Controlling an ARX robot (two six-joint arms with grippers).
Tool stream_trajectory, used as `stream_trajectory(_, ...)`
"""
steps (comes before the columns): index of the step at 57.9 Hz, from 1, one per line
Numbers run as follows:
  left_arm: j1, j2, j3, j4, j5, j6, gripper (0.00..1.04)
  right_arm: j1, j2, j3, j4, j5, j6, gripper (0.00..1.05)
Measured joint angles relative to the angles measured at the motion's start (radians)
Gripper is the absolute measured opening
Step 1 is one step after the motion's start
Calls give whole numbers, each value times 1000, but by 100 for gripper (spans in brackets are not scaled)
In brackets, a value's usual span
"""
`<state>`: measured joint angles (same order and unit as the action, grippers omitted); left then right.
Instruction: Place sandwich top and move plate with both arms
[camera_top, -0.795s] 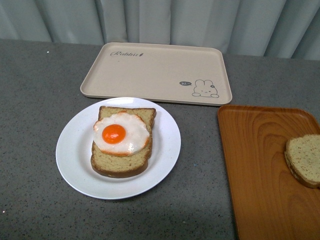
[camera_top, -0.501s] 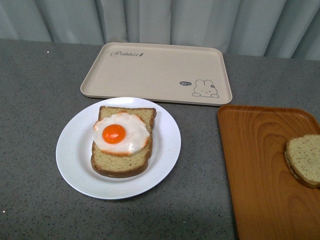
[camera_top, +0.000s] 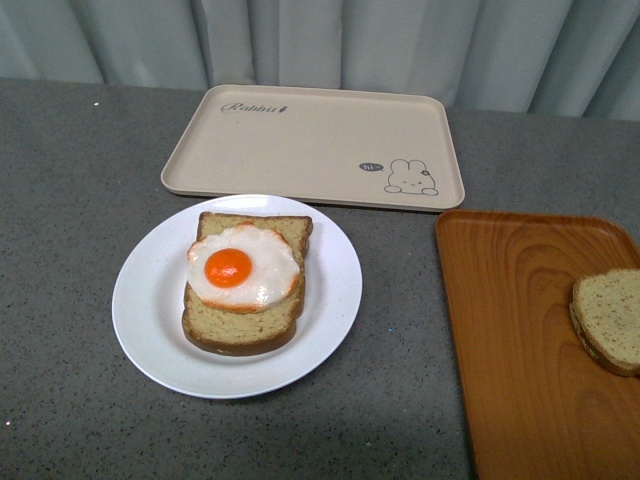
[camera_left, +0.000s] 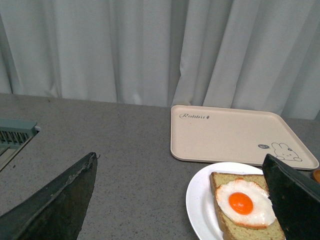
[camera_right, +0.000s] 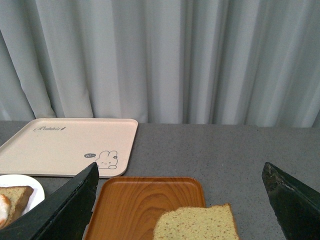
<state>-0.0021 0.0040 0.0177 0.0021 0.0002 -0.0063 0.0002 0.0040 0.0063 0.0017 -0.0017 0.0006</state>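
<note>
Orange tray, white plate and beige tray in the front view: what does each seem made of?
Orange tray: wood or wood-print plastic; swirling grain shows, with a soft sheen. White plate: likely glazed ceramic or melamine; smooth, uniform, faintly glossy rim. Beige tray: probably matte plastic; flat colour with a printed rabbit.

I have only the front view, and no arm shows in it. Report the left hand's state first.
Observer: The left hand is wide open and empty, facing the plate.
Operator: Now the right.
Observer: The right hand is open too; the sandwich top shows between its fingers in its wrist view, clear of both.
Operator: Name anything else I miss.
Observer: A grey-green slatted object, cut off by the left wrist view's frame.
</note>
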Motion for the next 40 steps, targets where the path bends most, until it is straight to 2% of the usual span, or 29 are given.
stream_trajectory(40,0,0,0,0,0,0,98,0,0,0,0,0,0,96)
